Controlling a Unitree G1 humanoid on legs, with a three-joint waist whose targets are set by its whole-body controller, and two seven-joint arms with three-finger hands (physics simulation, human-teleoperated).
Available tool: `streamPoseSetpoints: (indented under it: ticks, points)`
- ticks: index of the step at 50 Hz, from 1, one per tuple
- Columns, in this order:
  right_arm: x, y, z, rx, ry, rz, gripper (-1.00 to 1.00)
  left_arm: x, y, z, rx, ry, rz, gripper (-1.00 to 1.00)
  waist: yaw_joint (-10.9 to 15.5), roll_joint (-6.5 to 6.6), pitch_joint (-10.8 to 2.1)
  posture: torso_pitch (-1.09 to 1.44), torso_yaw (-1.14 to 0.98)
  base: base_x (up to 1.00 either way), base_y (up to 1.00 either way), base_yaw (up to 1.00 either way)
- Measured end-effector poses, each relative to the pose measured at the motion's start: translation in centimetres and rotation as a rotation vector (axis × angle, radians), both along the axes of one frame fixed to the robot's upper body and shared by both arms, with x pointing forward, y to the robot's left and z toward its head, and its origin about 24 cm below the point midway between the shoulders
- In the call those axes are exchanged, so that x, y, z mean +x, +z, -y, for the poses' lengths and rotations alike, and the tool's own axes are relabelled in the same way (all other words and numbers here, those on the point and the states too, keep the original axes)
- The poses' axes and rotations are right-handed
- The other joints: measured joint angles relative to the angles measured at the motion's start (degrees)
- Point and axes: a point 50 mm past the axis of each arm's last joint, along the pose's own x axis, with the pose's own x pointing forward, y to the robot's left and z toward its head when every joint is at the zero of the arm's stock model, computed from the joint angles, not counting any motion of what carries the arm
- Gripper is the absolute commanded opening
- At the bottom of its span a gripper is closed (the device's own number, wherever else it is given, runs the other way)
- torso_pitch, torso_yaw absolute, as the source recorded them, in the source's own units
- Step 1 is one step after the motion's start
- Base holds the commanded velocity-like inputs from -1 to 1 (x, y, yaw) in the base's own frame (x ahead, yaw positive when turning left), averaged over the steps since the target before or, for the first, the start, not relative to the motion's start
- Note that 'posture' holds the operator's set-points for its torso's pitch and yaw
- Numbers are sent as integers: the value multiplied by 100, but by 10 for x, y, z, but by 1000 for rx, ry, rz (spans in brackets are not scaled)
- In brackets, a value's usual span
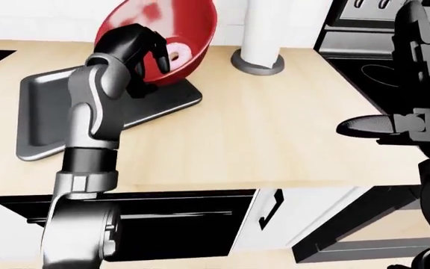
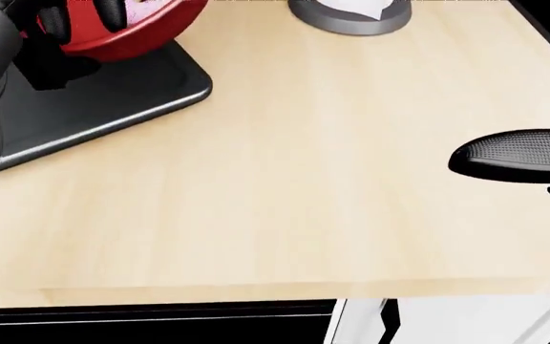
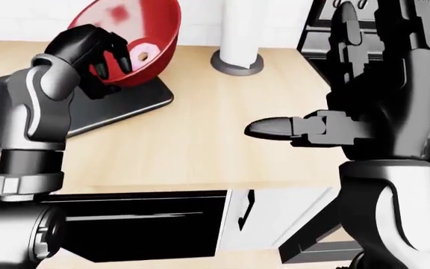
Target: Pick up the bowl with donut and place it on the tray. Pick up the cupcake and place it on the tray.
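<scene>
The red bowl (image 1: 181, 22) with a pink-iced donut (image 1: 179, 55) inside is tilted steeply, its opening facing me, over the right end of the dark grey tray (image 1: 47, 106). My left hand (image 1: 144, 56) is shut on the bowl's near rim, with its fingers curled inside. I cannot tell whether the bowl's bottom touches the tray. My right hand (image 3: 312, 75) is open and empty, raised at the right of the view with fingers up and thumb (image 3: 274, 128) pointing left over the counter. No cupcake shows in any view.
A white cylinder on a grey round base (image 1: 258, 61) stands on the wooden counter (image 1: 260, 134) just right of the bowl. A black stove (image 1: 364, 61) adjoins the counter on the right. The counter's near edge (image 1: 200, 188) has a dark appliance and white cabinets below.
</scene>
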Motion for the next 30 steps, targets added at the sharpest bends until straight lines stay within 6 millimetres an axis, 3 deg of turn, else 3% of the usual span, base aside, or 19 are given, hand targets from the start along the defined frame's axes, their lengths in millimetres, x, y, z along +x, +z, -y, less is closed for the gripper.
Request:
streamPoseSetpoints:
  ticks: [15, 30]
  points:
    - [0, -1, -2, -4, 2, 2, 100, 9, 6, -9, 84, 62, -55, -100, -21, 17, -18, 0, 0, 0, 0, 0]
    - [2, -4, -1, 2, -3, -4, 100, 18, -15, -31, 123, 154, -136, -100, -27, 22, -46, 0, 0, 0, 0, 0]
